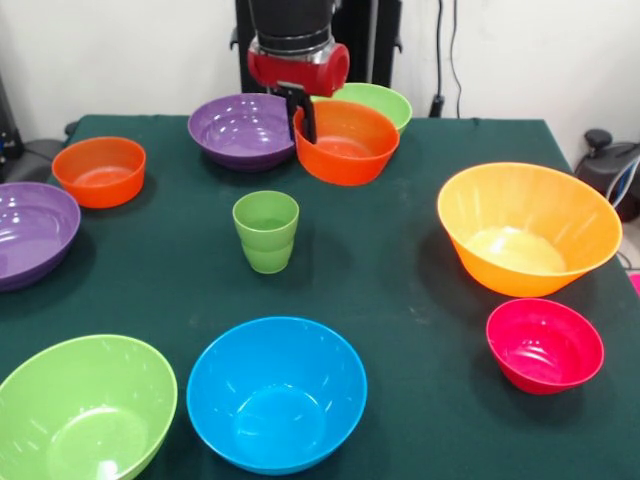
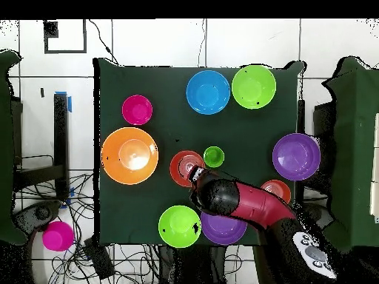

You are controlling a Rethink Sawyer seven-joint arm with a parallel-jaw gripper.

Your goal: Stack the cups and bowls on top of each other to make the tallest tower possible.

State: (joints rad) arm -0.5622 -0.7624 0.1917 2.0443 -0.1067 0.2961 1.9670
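My gripper (image 1: 303,118) hangs at the far side of the table, shut on the near-left rim of a small orange-red bowl (image 1: 348,145), which tilts a little between a purple bowl (image 1: 240,130) and a lime-green bowl (image 1: 382,98). In the overhead view the gripper (image 2: 195,175) sits on that bowl's (image 2: 183,164) edge, beside the light-green cup (image 2: 214,156). The cup (image 1: 266,231) stands upright and alone mid-table. Nothing is stacked.
Spread singly around the table are another orange-red bowl (image 1: 99,171), a second purple bowl (image 1: 30,235), a lime-green bowl (image 1: 85,410), a blue bowl (image 1: 276,393), a pink-red bowl (image 1: 545,345) and a large orange bowl (image 1: 528,228). A pink object (image 2: 57,235) lies off the table.
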